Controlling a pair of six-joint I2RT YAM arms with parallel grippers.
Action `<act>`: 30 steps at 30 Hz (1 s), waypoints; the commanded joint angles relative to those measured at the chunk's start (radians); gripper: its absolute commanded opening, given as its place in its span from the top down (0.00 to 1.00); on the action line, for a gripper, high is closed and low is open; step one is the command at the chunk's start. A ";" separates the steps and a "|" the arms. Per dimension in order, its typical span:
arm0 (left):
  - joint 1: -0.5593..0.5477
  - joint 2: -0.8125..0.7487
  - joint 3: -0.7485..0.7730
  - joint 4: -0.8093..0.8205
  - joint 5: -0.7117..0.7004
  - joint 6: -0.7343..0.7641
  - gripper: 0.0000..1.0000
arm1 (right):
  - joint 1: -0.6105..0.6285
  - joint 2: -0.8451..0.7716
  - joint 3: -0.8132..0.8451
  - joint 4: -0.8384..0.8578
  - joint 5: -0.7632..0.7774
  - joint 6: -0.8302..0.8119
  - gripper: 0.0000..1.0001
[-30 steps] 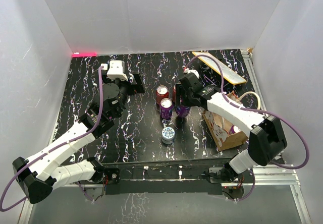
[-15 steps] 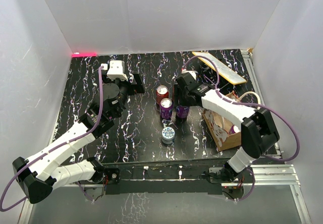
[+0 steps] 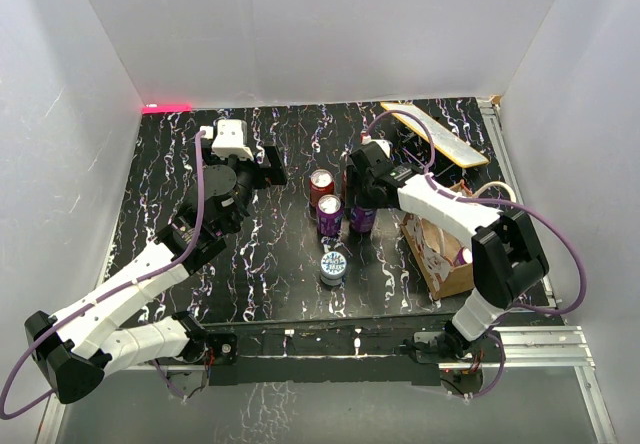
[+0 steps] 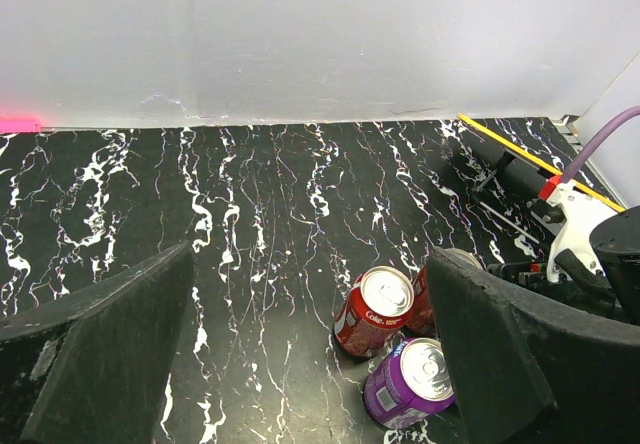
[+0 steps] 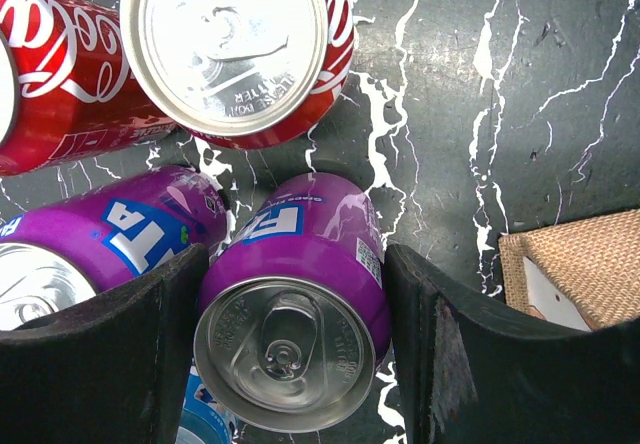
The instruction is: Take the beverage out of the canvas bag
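Note:
The canvas bag [image 3: 447, 256] stands open at the right front of the table, and its tan corner shows in the right wrist view [image 5: 570, 264]. A can top [image 3: 465, 256] shows inside it. My right gripper [image 3: 361, 202] [image 5: 295, 264] is shut on a purple can [image 5: 300, 314] [image 3: 362, 221], which stands upright on the table just left of the bag. My left gripper [image 3: 275, 164] [image 4: 310, 264] is open and empty above the back left of the table.
Beside the held can are two red cans [image 5: 235, 49] [image 3: 320, 184], another purple can [image 3: 329, 214] [image 5: 90, 244] and a blue-and-white can [image 3: 333, 266]. A yellow-edged board [image 3: 440, 136] lies at the back right. White walls enclose the table.
My right gripper has moved a little left and toward the front with the purple can, setting it closer to the other cans. The left arm has not moved.

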 commanded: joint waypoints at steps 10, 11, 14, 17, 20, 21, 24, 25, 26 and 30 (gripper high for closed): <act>-0.004 -0.020 0.024 0.015 -0.010 0.006 0.03 | -0.019 0.011 0.045 0.100 -0.026 -0.005 0.70; -0.004 -0.021 0.023 0.015 -0.010 0.006 0.03 | -0.018 0.010 0.044 0.099 -0.032 -0.009 0.67; -0.004 -0.021 0.023 0.016 -0.008 0.006 0.03 | -0.019 0.010 0.048 0.091 -0.036 -0.016 0.53; -0.004 -0.019 0.023 0.015 -0.007 0.005 0.03 | -0.021 0.003 0.048 0.088 -0.038 -0.020 0.38; -0.004 -0.019 0.023 0.015 -0.006 0.004 0.03 | -0.020 -0.002 0.052 0.079 -0.043 -0.025 0.29; -0.004 -0.021 0.024 0.015 -0.005 0.005 0.03 | -0.020 -0.005 0.054 0.077 -0.043 -0.027 0.27; -0.004 -0.019 0.023 0.014 -0.005 0.004 0.03 | -0.020 -0.021 0.065 0.065 -0.042 -0.030 0.22; -0.004 -0.018 0.023 0.015 -0.005 0.004 0.03 | -0.021 -0.029 0.067 0.060 -0.039 -0.032 0.20; -0.004 -0.018 0.023 0.016 -0.004 0.004 0.03 | -0.021 -0.039 0.067 0.060 -0.039 -0.033 0.19; -0.004 -0.019 0.023 0.014 -0.004 0.003 0.03 | -0.021 -0.094 0.071 0.036 -0.031 -0.042 0.16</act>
